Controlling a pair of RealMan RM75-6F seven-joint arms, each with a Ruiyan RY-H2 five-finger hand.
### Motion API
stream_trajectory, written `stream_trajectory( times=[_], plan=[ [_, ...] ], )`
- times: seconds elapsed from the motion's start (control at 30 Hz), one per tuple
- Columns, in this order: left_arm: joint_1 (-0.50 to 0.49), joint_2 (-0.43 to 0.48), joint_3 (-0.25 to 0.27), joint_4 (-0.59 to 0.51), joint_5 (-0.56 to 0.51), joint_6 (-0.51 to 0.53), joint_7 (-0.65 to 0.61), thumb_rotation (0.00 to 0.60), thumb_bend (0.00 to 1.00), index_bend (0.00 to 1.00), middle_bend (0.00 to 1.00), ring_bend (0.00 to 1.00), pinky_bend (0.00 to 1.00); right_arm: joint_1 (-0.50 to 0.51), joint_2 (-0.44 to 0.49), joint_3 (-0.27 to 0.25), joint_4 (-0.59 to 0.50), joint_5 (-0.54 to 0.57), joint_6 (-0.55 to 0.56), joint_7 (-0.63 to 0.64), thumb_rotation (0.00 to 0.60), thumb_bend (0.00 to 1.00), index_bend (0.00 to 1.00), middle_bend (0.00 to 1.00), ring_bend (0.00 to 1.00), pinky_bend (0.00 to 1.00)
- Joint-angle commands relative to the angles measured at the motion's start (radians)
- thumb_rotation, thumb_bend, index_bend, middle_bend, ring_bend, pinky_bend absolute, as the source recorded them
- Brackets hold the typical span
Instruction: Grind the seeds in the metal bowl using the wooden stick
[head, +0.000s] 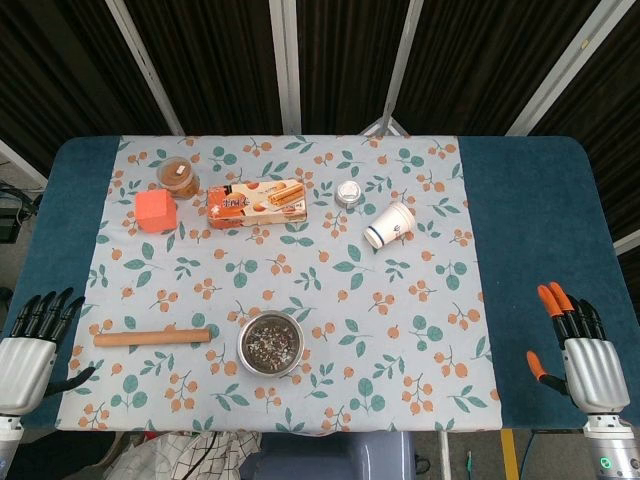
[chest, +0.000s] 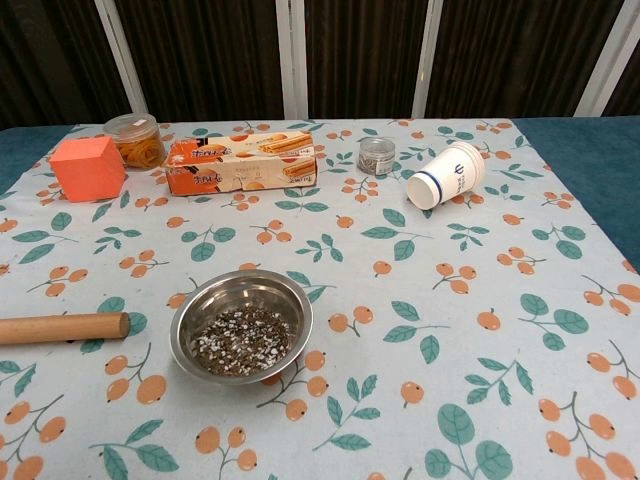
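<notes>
A metal bowl (head: 270, 344) (chest: 241, 325) with dark and pale seeds in it sits near the table's front edge, about the middle. The wooden stick (head: 152, 338) (chest: 62, 327) lies flat just left of the bowl, apart from it. My left hand (head: 30, 350) hovers at the front left corner, fingers spread, holding nothing. At the front right my right hand (head: 578, 345), with orange fingertips, is likewise spread and empty. Neither hand shows in the chest view.
At the back stand an orange cube (head: 155, 211), a small jar of orange snacks (head: 178, 176), a biscuit box (head: 256, 201), a little clear jar (head: 347, 194) and a paper cup (head: 389, 225) lying on its side. A floral cloth (head: 400, 330) covers the blue table (head: 540, 220).
</notes>
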Motion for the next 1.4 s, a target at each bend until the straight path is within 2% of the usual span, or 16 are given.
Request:
stream_trajectory(
  times=[0.03,0.3,0.57,0.63,0.73,0.83,0.9,0.97,1.1,1.3,1.4],
  plan=[
    [0.001,-0.001,0.0,0.001,0.0,0.001,-0.001,0.6,0.15,0.0,0.0,0.0,0.0,0.0,-0.001,0.0,0.001,-0.002,0.002,0.002,0.6,0.37,0.0,0.0,0.0,0.0],
    [0.0,0.0,0.002,0.0,0.001,-0.004,0.001,0.6,0.15,0.0,0.0,0.0,0.0,-0.002,-0.001,-0.001,0.002,-0.004,0.005,0.005,0.6,0.37,0.0,0.0,0.0,0.0],
    [-0.014,0.002,0.004,-0.023,-0.023,-0.05,0.011,0.6,0.15,0.0,0.0,0.0,0.01,0.002,-0.003,0.001,-0.001,0.005,-0.004,0.0,0.6,0.37,0.0,0.0,0.0,0.0],
    [-0.02,0.004,0.002,-0.043,-0.037,-0.069,0.011,0.6,0.15,0.01,0.0,0.0,0.04,0.002,-0.002,0.0,-0.002,0.005,-0.005,0.0,0.6,0.37,0.0,0.0,0.0,0.0],
    [-0.032,0.006,-0.01,-0.081,-0.064,-0.092,0.025,0.6,0.15,0.05,0.02,0.02,0.13,0.001,0.0,-0.001,-0.001,0.006,-0.007,0.005,0.6,0.37,0.0,0.0,0.0,0.0],
    [-0.044,-0.003,-0.029,-0.1,-0.088,-0.105,0.054,0.6,0.16,0.11,0.1,0.09,0.23,0.001,0.003,-0.001,-0.004,0.01,-0.01,0.012,0.6,0.37,0.0,0.0,0.0,0.0],
    [-0.059,-0.014,-0.047,-0.111,-0.117,-0.126,0.09,0.6,0.18,0.18,0.19,0.18,0.31,0.001,0.005,-0.002,-0.007,0.01,-0.012,0.014,0.6,0.37,0.0,0.0,0.0,0.0],
    [-0.083,-0.032,-0.069,-0.123,-0.155,-0.161,0.138,0.6,0.2,0.24,0.23,0.21,0.33,0.002,0.006,-0.003,-0.01,0.01,-0.016,0.012,0.6,0.37,0.0,0.0,0.0,0.0],
    [-0.14,-0.075,-0.112,-0.157,-0.27,-0.248,0.244,0.6,0.24,0.39,0.24,0.21,0.33,0.003,0.008,-0.004,-0.013,0.015,-0.021,0.011,0.6,0.37,0.0,0.0,0.0,0.0],
    [-0.213,-0.158,-0.16,-0.176,-0.432,-0.323,0.399,0.6,0.25,0.37,0.28,0.22,0.34,0.003,0.014,-0.003,-0.015,0.02,-0.025,0.023,0.6,0.37,0.0,0.0,0.0,0.0],
    [-0.243,-0.2,-0.169,-0.171,-0.481,-0.331,0.471,0.6,0.26,0.35,0.34,0.27,0.38,0.003,0.015,-0.004,-0.015,0.02,-0.027,0.026,0.6,0.37,0.0,0.0,0.0,0.0]
  ],
)
